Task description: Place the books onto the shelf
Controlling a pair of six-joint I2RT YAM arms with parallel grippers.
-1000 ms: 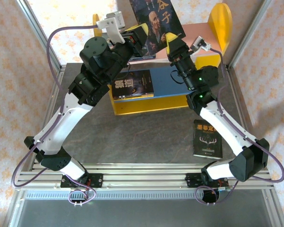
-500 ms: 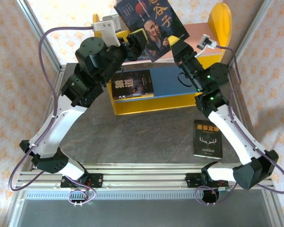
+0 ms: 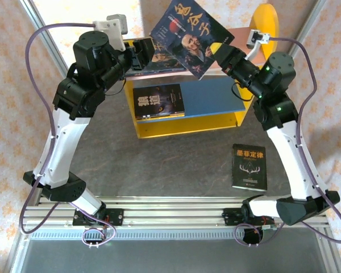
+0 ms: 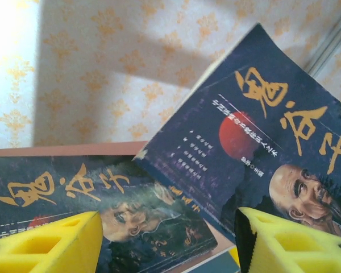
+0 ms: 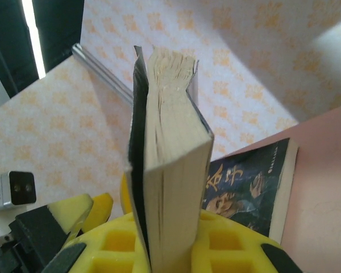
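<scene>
My right gripper [image 3: 217, 53] [image 5: 170, 244] is shut on a dark book with a bearded face [image 3: 190, 35] [image 5: 167, 165] [image 4: 261, 125], holding it tilted in the air over the shelf's pink upper board [image 3: 240, 35]. Another of the books [image 4: 102, 199] [image 5: 250, 185] lies flat on that board. My left gripper [image 3: 143, 51] [image 4: 167, 244] hangs open just left of the held book, nothing between its yellow fingers [image 4: 45, 244]. A third book [image 3: 158, 101] lies on the blue lower board [image 3: 210, 96]. One with antlers on its cover [image 3: 249, 166] lies on the table.
The shelf [image 3: 182, 125] stands at the back middle of the grey table [image 3: 176, 165], its yellow side panel [image 3: 265, 25] rising at the right. Metal frame posts [image 3: 42, 31] and patterned walls close in both sides. Bare tabletop lies in front of the shelf.
My left gripper opened, let go of the face book and drew back left. The right gripper kept the book, swung it rightward and tilted it more.
</scene>
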